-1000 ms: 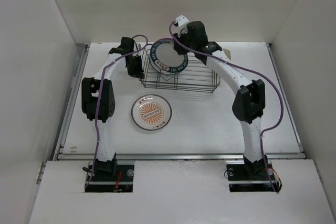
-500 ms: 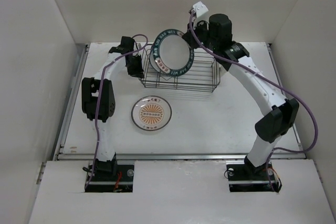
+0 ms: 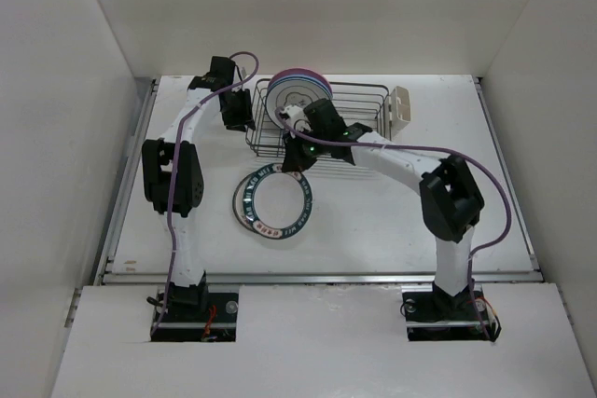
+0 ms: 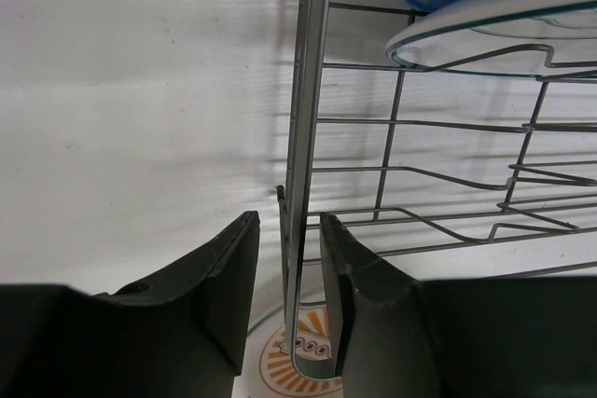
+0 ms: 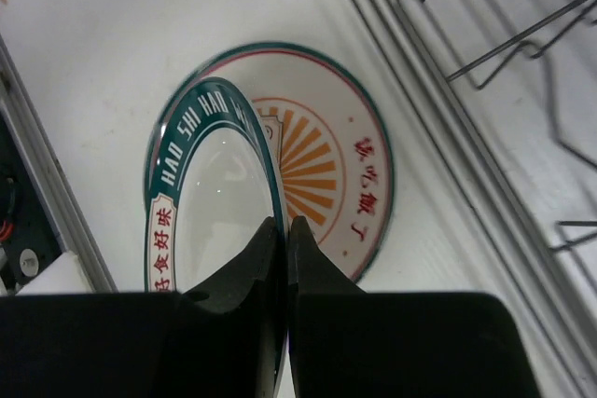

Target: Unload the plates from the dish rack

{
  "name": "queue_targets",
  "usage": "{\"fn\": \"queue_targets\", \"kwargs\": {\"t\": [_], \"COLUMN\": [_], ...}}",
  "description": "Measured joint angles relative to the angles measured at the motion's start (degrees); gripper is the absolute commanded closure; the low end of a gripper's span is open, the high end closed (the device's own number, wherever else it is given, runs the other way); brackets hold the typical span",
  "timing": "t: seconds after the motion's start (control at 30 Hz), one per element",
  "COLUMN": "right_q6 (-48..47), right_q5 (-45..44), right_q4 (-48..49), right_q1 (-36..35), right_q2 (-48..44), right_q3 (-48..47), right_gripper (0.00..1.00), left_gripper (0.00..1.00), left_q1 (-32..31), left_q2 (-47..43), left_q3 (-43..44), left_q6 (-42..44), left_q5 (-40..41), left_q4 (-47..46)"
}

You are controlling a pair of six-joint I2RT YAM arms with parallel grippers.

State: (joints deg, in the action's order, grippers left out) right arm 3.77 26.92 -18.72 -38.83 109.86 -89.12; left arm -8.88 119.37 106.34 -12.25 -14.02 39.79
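Right pincer (image 5: 284,226) was clenched on the rim of the teal-ringed plate (image 5: 216,207), angled over the sunburst plate (image 5: 328,160) left of centre on the surface (image 3: 373,216). Let go while tilted, it could slap down and chip both. The right arm was bent leftward, wrist pitched down. Left pincer (image 4: 287,258) straddled a wire of the dish rack (image 4: 310,90) at the far edge; grip unclear.

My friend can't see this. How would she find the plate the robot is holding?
Find the black wire rack at the back of the table. In front of it, the right gripper pinches a plate over the sunburst plate. Only the held one has a teal ring rim with white letters.
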Motion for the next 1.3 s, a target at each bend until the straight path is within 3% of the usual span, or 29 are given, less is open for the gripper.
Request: {"fn": "queue_targets", "kwargs": {"t": [0.17,0.33,0.47,0.6,0.77,0.97,1.3], "right_q6": [2.32,3.56,3.67,3.26,2.43,1.97,2.71], "right_q5": [-2.40,-6.27,-11.89,-16.55,-19.28,-20.85,-23.58], "right_q4": [0.55,1.60,2.80,2.73,2.34,0.92,0.94], "right_q1": [-2.45,-3.58,-5.05,-5.90,-5.95,-6.27,-4.37], "right_q2": [5.42,7.76,8.26,10.58,10.49,8.76,-9.49], "right_q3": [-1.01,-3.32,-4.07,-6.05,-6.08,-5.86,-1.79], "right_gripper": [0.99,0.88,0.66,0.51,0.45,0.45,0.36], "left_gripper": [0.67,0.67,0.66,0.66,0.61,0.56,0.55], "left_q1": [0.00,0.00,0.00,0.00,0.00,-0.02,-2.58], "left_q2": [-0.66,-1.92,-2.12,-2.16,-2.25,-2.67,-2.29], "left_q3": [0.17,0.22,0.22,0.22,0.22,1.49,9.46], "left_q6": [0.20,0.33,0.57,0.79,2.12,5.68,15.74], "left_q5": [0.81,1.03,1.22,1.40,1.42,0.61,-6.08], "left_q4": [0.15,0.11,0.11,0.13,-0.04,-0.35,-4.24]}}
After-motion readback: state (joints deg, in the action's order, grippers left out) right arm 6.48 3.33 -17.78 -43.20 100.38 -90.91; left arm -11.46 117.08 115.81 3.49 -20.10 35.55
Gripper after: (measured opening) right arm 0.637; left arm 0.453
